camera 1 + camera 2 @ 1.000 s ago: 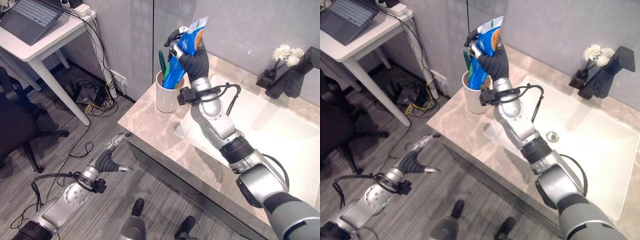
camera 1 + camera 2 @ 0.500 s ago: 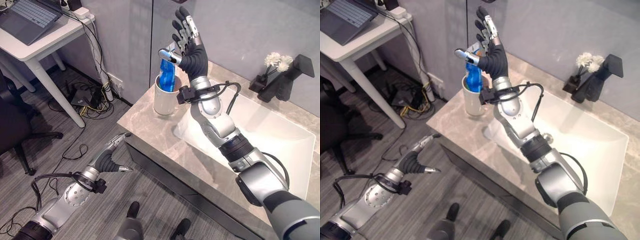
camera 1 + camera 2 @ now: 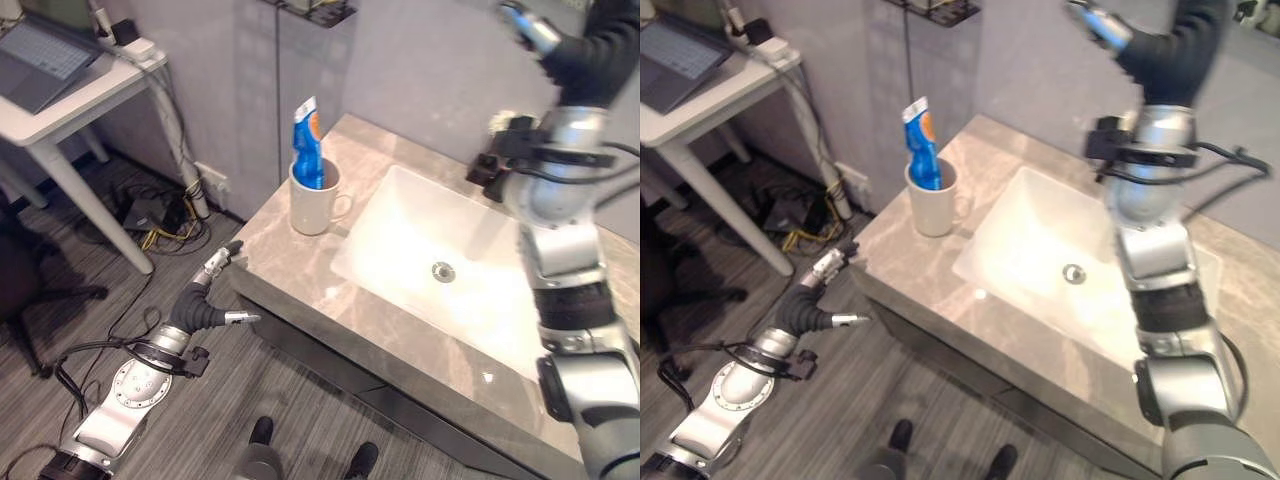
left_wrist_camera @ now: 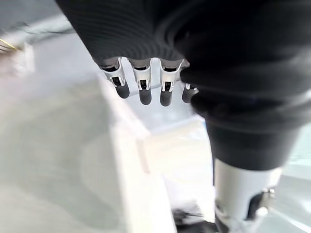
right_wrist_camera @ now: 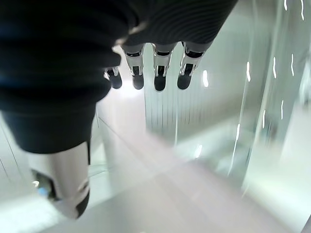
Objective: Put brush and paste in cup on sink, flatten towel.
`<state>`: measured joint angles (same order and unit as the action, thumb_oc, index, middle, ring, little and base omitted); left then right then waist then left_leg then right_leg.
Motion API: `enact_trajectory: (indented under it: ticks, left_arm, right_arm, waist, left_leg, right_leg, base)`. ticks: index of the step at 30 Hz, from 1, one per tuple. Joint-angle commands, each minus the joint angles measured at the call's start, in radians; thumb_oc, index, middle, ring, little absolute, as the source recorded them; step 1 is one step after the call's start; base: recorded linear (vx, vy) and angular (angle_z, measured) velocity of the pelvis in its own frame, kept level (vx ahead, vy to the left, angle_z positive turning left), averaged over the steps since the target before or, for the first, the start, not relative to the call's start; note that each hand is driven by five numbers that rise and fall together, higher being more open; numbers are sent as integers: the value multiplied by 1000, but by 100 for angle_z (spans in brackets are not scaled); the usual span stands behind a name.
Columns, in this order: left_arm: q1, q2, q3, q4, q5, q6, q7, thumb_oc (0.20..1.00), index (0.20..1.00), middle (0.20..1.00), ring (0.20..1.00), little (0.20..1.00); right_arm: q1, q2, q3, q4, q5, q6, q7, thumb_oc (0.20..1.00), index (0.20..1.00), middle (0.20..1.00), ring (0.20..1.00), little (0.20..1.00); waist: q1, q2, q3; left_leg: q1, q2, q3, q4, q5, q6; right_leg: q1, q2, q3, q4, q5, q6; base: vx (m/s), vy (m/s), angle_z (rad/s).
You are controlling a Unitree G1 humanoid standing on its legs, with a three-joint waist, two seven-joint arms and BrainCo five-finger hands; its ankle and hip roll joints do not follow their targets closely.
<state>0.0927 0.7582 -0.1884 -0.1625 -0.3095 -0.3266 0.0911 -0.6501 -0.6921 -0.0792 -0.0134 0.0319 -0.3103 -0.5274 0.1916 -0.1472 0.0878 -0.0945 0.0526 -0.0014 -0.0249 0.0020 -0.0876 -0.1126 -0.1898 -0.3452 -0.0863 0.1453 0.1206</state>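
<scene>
While the right hand (image 3: 560,50) was raised high above the sink (image 3: 455,270), its fingers loose and empty, the white cup (image 3: 312,205) on the counter held the blue paste tube (image 3: 308,145) upright | right eye: left hand (image 3: 815,290) low beside the counter edge, fingers straight, holding nothing | wrist views: both hands' fingers extended, grasping nothing.

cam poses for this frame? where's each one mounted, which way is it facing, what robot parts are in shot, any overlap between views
Left eye view: head camera, looking down at the marble sink counter; both arms, left hand, raised right hand.
Right eye view: same head, slightly offset; white mug holding the blue toothpaste tube, white basin.
Left wrist view: on the left wrist, along its own straight fingers; blurred pale surfaces beyond.
Right wrist view: on the right wrist, along its own straight fingers; blurred wall panels.
Shared: the eye views show the same scene.
</scene>
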Motion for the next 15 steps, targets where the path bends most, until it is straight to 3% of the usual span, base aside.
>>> enact_trajectory:
  ticks: [1, 4, 6, 7, 8, 9, 11, 12, 13, 14, 15]
  left_arm:
    - [36, -41, 104, -40, -22, -55, -5, 1000, 1000, 1000, 1000, 1000]
    - [95, -59, 184, -44, -25, -46, -13, 1000, 1000, 1000, 1000, 1000]
    - [108, -63, 209, -36, -18, -45, -10, 1000, 1000, 1000, 1000, 1000]
    - [118, -73, 248, -28, -7, -44, -1, 1000, 1000, 1000, 1000, 1000]
    - [118, -70, 242, -30, -7, -44, -1, 1000, 1000, 1000, 1000, 1000]
    - [126, -93, 274, -4, -17, -40, 10, 1000, 1000, 1000, 1000, 1000]
    - [148, -114, 294, 0, -25, -32, 8, 1000, 1000, 1000, 1000, 1000]
    - [159, -121, 297, 6, -31, -27, 7, 567, 567, 567, 567, 567]
    - [164, -129, 303, 15, -34, -27, 10, 464, 464, 464, 464, 464]
    - [166, -132, 301, 15, -39, -25, 12, 278, 278, 278, 278, 278]
    - [167, -131, 301, 15, -39, -25, 12, 203, 203, 203, 203, 203]
  right_arm:
    - [203, -135, -220, -80, -84, -34, -93, 1000, 1000, 1000, 1000, 1000]
    - [413, -153, -417, -39, -107, -22, -125, 1000, 1000, 1000, 1000, 1000]
    - [486, -148, -483, 11, -99, -19, -143, 1000, 1000, 1000, 1000, 1000]
    - [568, -128, -560, 66, -103, -5, -170, 1000, 1000, 1000, 1000, 1000]
    - [580, -126, -568, 65, -101, -8, -170, 1000, 1000, 1000, 1000, 1000]
    - [680, -99, -633, 130, -128, 29, -188, 1000, 1000, 1000, 1000, 1000]
    - [763, -37, -690, 215, -128, 61, -215, 1000, 1000, 1000, 1000, 1000]
    - [797, 8, -700, 268, -122, 70, -231, 1000, 1000, 1000, 1000, 1000]
    - [810, 39, -711, 317, -95, 66, -238, 1000, 1000, 1000, 1000, 1000]
    - [821, 59, -710, 370, -71, 65, -249, 1000, 1000, 1000, 1000, 1000]
    - [821, 57, -709, 377, -67, 60, -250, 1000, 1000, 1000, 1000, 1000]
  waist:
    - [-81, 56, -60]
    - [-135, 65, -67]
    - [-150, 69, -70]
    - [-175, 76, -72]
    - [-169, 75, -75]
    - [-197, 82, -75]
    - [-210, 91, -76]
    - [-218, 98, -78]
    - [-228, 104, -79]
    - [-231, 107, -80]
    - [-230, 106, -81]
  left_leg:
    - [-16, 9, 20, -62, 55, 26]
    - [-1, 20, 48, -62, 50, 28]
    - [4, 23, 54, -62, 47, 28]
    - [6, 26, 60, -62, 45, 27]
    - [5, 26, 59, -62, 44, 27]
    - [14, 26, 66, -62, 40, 29]
    - [22, 25, 75, -62, 39, 32]
    - [26, 23, 79, -62, 32, 33]
    - [28, 23, 83, -62, 30, 34]
    - [31, 21, 85, -62, 28, 35]
    - [32, 21, 86, -62, 27, 35]
  right_leg:
    - [129, -24, 71, 39, -49, 78]
    - [114, -16, 109, 38, -49, 77]
    - [112, -14, 116, 35, -49, 77]
    - [109, -13, 124, 32, -51, 77]
    - [109, -13, 124, 32, -51, 77]
    - [109, -14, 134, 29, -51, 76]
    - [111, -16, 141, 26, -47, 76]
    - [113, -18, 147, 22, -48, 78]
    - [112, -20, 151, 21, -47, 79]
    - [112, -20, 153, 20, -47, 79]
    - [113, -20, 154, 20, -47, 79]
  base:
    - [-44, 12, -33]
    - [2, 6, -46]
    - [15, -2, -39]
    - [18, -9, -38]
    - [30, -9, -24]
    - [34, -2, -22]
    - [33, 6, -19]
    - [39, 20, -16]
    - [56, 28, -17]
    - [27, 19, -16]
    - [-2, 24, -19]
